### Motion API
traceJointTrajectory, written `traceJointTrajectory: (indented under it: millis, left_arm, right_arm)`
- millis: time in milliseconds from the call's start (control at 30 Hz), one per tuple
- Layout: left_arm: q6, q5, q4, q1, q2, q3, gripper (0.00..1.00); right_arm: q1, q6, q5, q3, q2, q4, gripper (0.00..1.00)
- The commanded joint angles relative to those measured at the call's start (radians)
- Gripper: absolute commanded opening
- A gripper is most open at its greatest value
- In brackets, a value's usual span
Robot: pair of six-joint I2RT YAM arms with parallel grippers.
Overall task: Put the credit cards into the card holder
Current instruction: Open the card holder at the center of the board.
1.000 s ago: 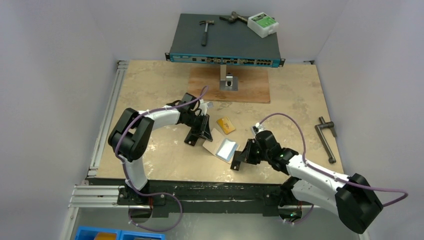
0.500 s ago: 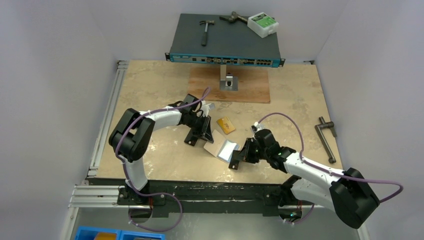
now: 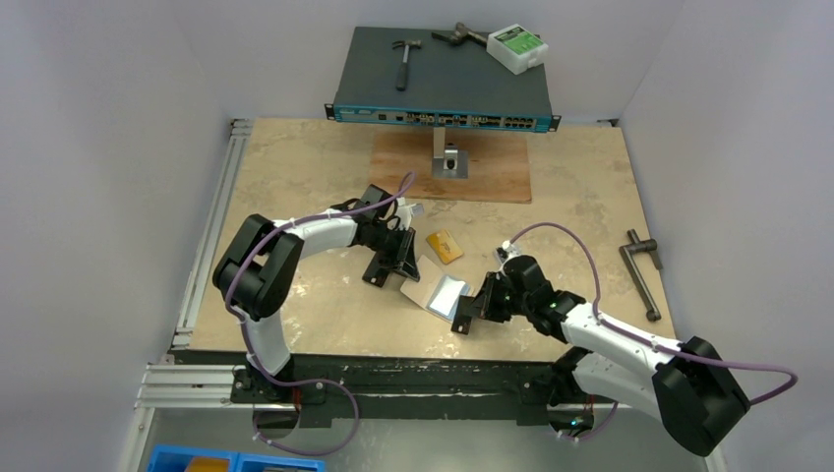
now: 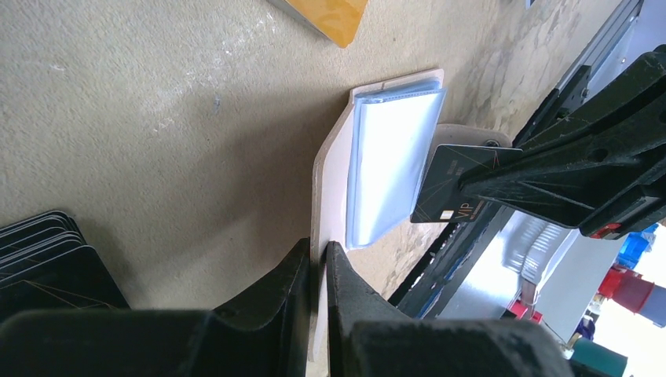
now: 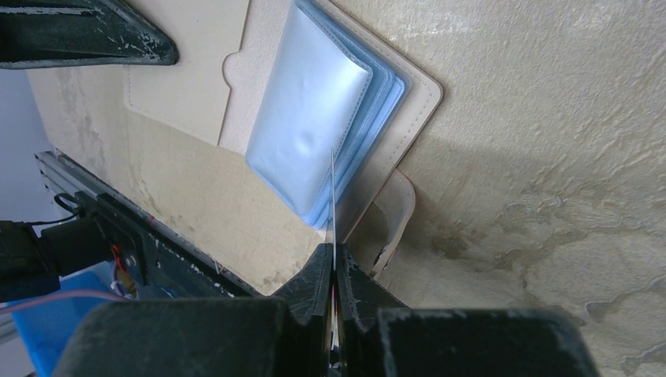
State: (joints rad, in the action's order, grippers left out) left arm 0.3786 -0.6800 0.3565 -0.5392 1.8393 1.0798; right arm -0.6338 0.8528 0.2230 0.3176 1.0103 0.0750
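Note:
The beige card holder (image 3: 438, 292) lies open on the table, its clear bluish pockets (image 4: 389, 157) facing up. My left gripper (image 3: 401, 273) is shut on its beige flap (image 4: 330, 181), jaws pinching the edge (image 4: 316, 250). My right gripper (image 3: 462, 317) is shut on the black card (image 4: 455, 184), which shows edge-on in the right wrist view (image 5: 332, 196). The card's front edge meets the near side of the pocket stack (image 5: 310, 126), beside the snap tab (image 5: 397, 212). The orange-yellow card (image 3: 445, 246) lies just beyond the holder. A pale part sits on the left arm's wrist.
A network switch (image 3: 443, 79) with a hammer (image 3: 403, 59) on it stands at the back. A wooden board (image 3: 452, 167) holding a metal bracket lies before it. A metal crank handle (image 3: 641, 275) lies at the right. An aluminium rail (image 3: 211, 226) lines the left edge.
My right gripper has shifted slightly left with the black card, closer to the holder's pockets. The left gripper still holds the flap in the same place.

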Motion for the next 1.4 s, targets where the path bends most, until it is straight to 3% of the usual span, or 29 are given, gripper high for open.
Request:
traceJointTrajectory:
  millis: [0,967,1367]
  left_arm:
    - [-0.017,0.003,-0.010,-0.003,-0.049,0.001,0.09]
    - [-0.028,-0.005,-0.016,-0.023,-0.061,-0.001,0.09]
    - [-0.033,-0.037,-0.009,-0.038,-0.043,0.009,0.21]
  right_arm:
    - [0.005,-0.010,-0.008,-0.016,-0.003,0.009,0.00]
    - [0.012,-0.031,0.016,-0.007,0.099,-0.069,0.00]
    - [0.011,-0.087,0.032,0.134,0.144,-0.069,0.00]
